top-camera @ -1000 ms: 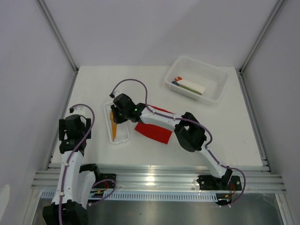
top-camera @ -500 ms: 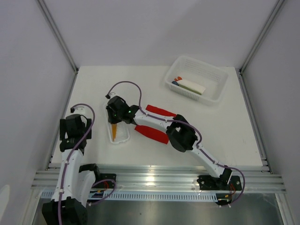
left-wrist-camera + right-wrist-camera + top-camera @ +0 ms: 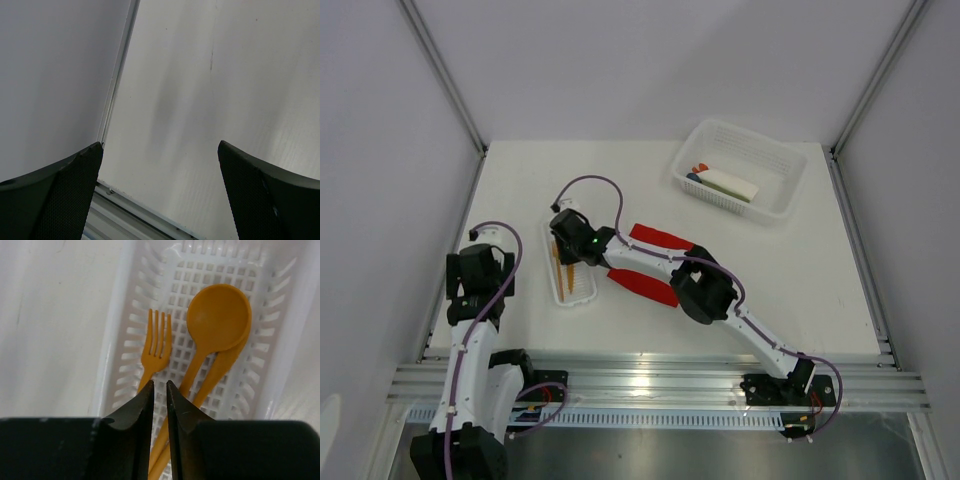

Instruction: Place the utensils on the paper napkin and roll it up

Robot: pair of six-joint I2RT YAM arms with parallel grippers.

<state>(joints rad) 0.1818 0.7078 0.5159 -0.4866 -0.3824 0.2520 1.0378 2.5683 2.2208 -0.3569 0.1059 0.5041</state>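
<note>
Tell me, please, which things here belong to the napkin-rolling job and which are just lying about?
Job in hand: orange fork, orange spoon, third orange piece beneath the spoon, red paper napkin.
Lying about: white slotted tray holding the cutlery, mesh basket, white packet inside it.

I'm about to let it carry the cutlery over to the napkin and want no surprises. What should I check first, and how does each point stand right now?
1. Utensils together in the white tray: ok; fork, spoon and a third piece under the spoon lie in it.
2. Right tool over the handles: ok; jaws nearly shut.
3. Firm grip on a handle: cannot tell.
4. Paper napkin flat and free: cannot tell; the right arm crosses over it.
5. Left tool out of the way: ok; open, empty, off to the left.
</note>
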